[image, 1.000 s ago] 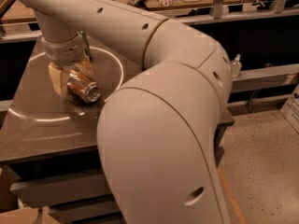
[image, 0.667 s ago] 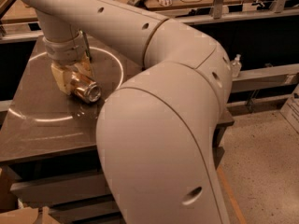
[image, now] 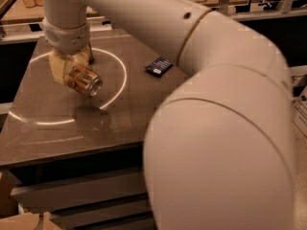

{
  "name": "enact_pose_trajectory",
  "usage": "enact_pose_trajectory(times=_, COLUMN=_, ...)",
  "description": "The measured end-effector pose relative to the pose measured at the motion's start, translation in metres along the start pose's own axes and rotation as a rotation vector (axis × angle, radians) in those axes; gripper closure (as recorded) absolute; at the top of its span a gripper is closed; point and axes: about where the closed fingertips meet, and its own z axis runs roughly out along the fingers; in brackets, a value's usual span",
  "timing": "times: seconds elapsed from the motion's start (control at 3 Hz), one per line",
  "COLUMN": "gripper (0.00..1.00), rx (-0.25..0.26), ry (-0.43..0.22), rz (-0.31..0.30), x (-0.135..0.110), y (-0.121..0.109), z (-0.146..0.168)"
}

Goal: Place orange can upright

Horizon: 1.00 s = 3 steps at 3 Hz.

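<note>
Because the arm's [image: 220,152] broad pale casing fills the near right of the view, that corner of the table [image: 57,143] is hidden and only its front and left side show. Over the left part of the top, the gripper [image: 76,75] points downward with its fingers [image: 57,68] closed around the orange can [image: 85,80], gripping the body from both sides. The can lies tilted, close to sideways, its silver end facing the near right. A soft shadow [image: 91,118] on the surface below suggests it hangs clear of the table rather than resting on it. Held this way, I judge it needs turning so the base faces down before it can stand.

A white ring [image: 121,75] of light reflected on the tabletop curves around the spot under the can. Farther back, a small dark packet [image: 159,66] lies flat, well apart from the gripper and unlikely to interfere. Beyond the table, a counter [image: 29,13] carries items I cannot make out.
</note>
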Motion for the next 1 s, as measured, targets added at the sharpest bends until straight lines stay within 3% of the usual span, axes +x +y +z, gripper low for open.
enact_pose_trajectory(times=0.33, gripper=1.00, rx=-0.130, ry=-0.283, rz=-0.096, x=-0.011, y=0.004, z=-0.050)
enact_pose_trajectory(times=0.67, gripper=1.00, rx=-0.241, ry=-0.517, rz=-0.167, x=-0.003, y=-0.004, z=-0.097)
enact_pose_trajectory(times=1.0, gripper=1.00, rx=-0.250, ry=-0.583, rz=-0.186, x=0.026, y=-0.020, z=-0.120)
